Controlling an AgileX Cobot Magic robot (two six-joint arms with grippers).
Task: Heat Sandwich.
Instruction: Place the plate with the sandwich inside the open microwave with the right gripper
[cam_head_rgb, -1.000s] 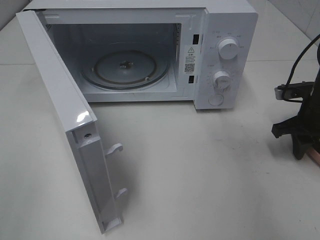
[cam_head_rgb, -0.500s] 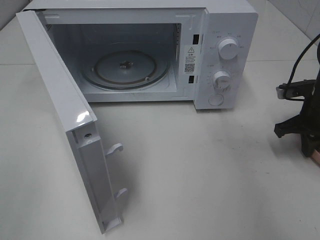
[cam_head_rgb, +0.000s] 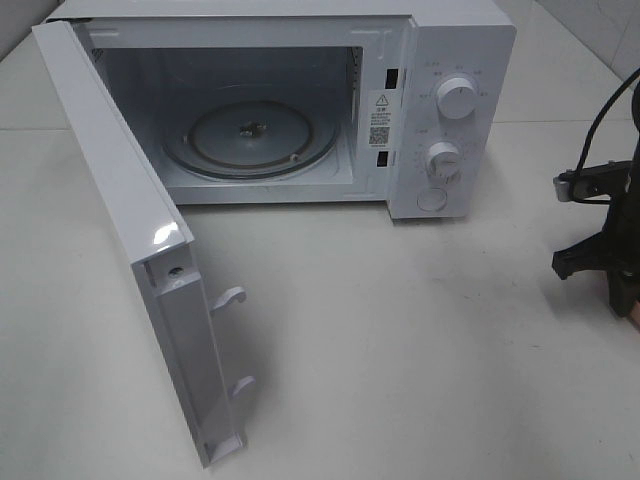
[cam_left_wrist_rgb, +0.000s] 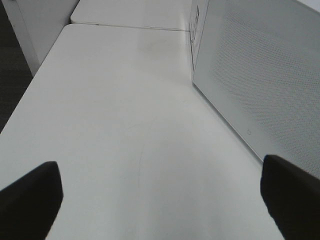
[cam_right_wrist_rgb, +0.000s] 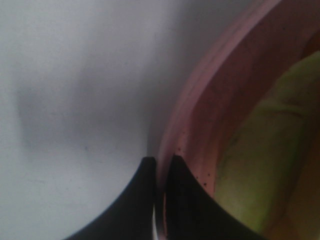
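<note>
In the right wrist view my right gripper (cam_right_wrist_rgb: 161, 162) is shut on the rim of the round pink plate (cam_right_wrist_rgb: 210, 100). The sandwich (cam_right_wrist_rgb: 260, 165) lies on that plate and only its pale yellow-green side shows, close up and blurred. In the exterior high view the right arm (cam_head_rgb: 595, 255) sits at the table's far right edge, with the plate almost out of frame. The white microwave (cam_head_rgb: 450, 100) stands at the back with its door (cam_head_rgb: 130, 230) swung wide open and its glass turntable (cam_head_rgb: 250, 135) bare. My left gripper (cam_left_wrist_rgb: 160, 200) is open over the table beside the door's outer face (cam_left_wrist_rgb: 260, 75).
The open door juts far forward on the left of the table (cam_head_rgb: 400, 350). Two knobs (cam_head_rgb: 457, 100) and a round button are on the microwave's right panel. A black cable (cam_head_rgb: 605, 110) hangs above the right arm.
The right gripper's fingers have come together on the plate's rim. In the exterior high view the right arm has shifted slightly toward the right edge. The left gripper has stayed open.
</note>
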